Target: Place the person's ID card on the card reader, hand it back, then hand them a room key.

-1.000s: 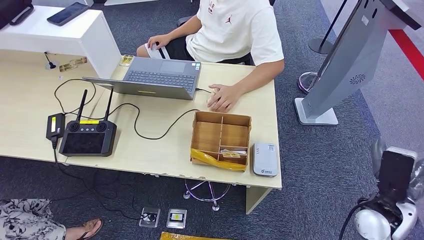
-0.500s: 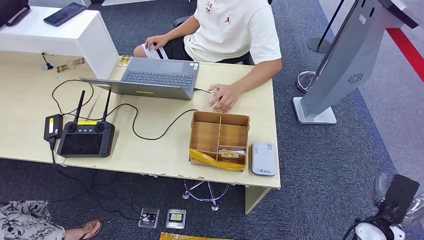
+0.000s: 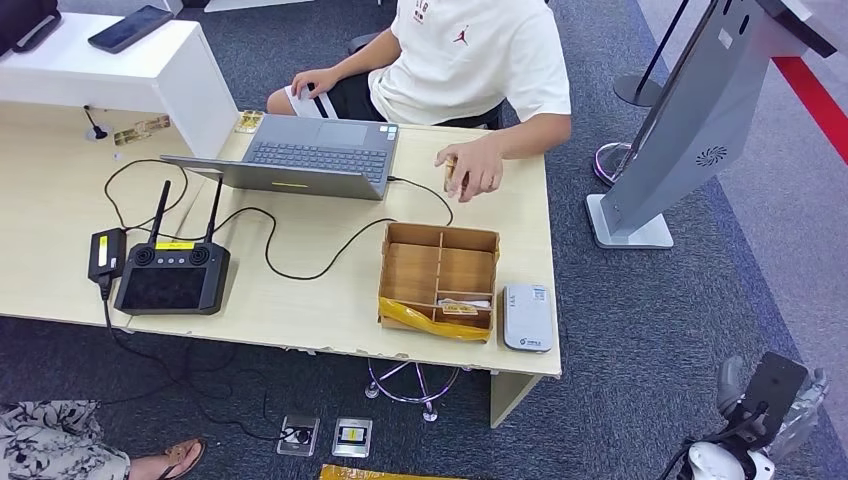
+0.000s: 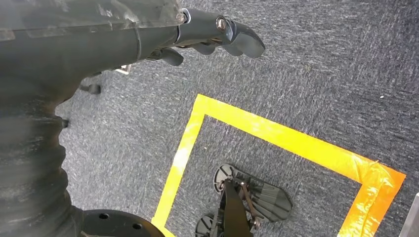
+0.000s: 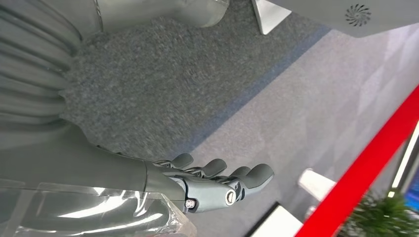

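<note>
Looking down from the head view, I log a pale wooden desk (image 3: 300, 310) with a person in a white T-shirt (image 3: 470, 55) seated at its far side. That person's hand (image 3: 470, 168) is raised just above the desk beside the laptop (image 3: 300, 155) and pinches a small card (image 3: 451, 170); I cannot read what kind it is. Near the desk's front edge sits a wooden divided box (image 3: 438, 275) with a few small cards in its near right compartment. Just beside the box, on its right, lies the white card reader (image 3: 527, 317), nothing on it. Further left: a black remote controller (image 3: 172, 272) with two antennas, and a black cable looping toward the laptop.

Right hand (image 5: 217, 182): hanging over grey carpet, well apart from the desk, fingers extended side by side, holding nothing. Left hand (image 4: 212, 37): hanging over carpet marked with yellow tape (image 4: 276, 138), fingers loosely bent, nothing in them.
</note>
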Robot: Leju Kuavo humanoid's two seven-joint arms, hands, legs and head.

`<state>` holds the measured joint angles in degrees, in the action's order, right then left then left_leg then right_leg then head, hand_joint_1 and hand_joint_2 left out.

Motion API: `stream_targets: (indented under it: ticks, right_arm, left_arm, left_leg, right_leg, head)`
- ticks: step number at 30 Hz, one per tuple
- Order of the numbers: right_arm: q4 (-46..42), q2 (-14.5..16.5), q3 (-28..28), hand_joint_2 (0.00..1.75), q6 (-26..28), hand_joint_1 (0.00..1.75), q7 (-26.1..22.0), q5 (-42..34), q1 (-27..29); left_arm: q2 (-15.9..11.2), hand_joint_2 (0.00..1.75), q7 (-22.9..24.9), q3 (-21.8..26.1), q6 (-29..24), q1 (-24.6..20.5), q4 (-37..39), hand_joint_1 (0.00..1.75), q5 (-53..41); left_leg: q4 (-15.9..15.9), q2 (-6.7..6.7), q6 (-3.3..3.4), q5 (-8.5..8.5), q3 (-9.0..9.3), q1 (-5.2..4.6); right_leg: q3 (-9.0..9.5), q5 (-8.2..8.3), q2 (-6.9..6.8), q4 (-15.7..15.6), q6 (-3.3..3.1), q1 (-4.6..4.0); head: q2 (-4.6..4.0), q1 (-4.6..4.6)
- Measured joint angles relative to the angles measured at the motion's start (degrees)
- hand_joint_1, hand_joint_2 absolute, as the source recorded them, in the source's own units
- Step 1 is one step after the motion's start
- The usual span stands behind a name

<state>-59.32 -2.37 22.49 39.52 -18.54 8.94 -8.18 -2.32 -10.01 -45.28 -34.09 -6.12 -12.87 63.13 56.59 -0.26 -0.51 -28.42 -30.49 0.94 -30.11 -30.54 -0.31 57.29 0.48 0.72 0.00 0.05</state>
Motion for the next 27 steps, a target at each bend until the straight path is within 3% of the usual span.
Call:
stream_targets:
  ticks: [7,15,22,27]
  right_arm:
    - [-9.8,2.2,0.0,1.75,0.0,0.0,-1.7,10.6,0.1]
    - [-27.2,5.2,-2.9,1.75,0.0,0.0,-1.1,29.1,1.0]
    - [-38.5,3.6,-14.9,1.75,-1.4,0.0,12.1,42.6,1.8]
    - [-41.5,-0.2,-29.0,1.75,-11.8,0.0,18.3,49.0,-0.4]
  left_arm:
    - [-0.1,1.75,0.2,-0.2,0.1,0.0,0.0,0.0,-0.4]
    - [-0.1,1.75,-0.3,-0.3,0.6,0.0,0.1,0.0,0.0]
    - [0.0,1.75,-0.3,-0.3,1.6,0.0,0.1,0.0,0.1]
    - [-0.1,1.75,-0.3,-0.3,2.2,-0.3,0.1,0.0,-0.1]
  left_leg:
    - [0.0,0.0,0.0,0.01,0.02,0.0]
    - [0.0,0.0,0.0,0.01,0.01,0.0]
    - [0.0,-0.01,-0.01,0.01,-0.01,0.0]
    - [0.0,-0.05,-0.02,0.04,0.0,0.0]
  right_leg:
    - [0.0,0.0,0.0,0.0,0.0,0.0]
    - [0.02,0.0,-0.01,0.0,0.0,0.0]
    - [0.05,0.0,-0.02,0.1,0.0,0.0]
    - [0.07,0.0,-0.08,0.1,0.0,0.0]
  head:
    - [0.0,-0.01]
    - [0.0,0.01]
    - [0.0,0.0]
    - [0.0,0.02]
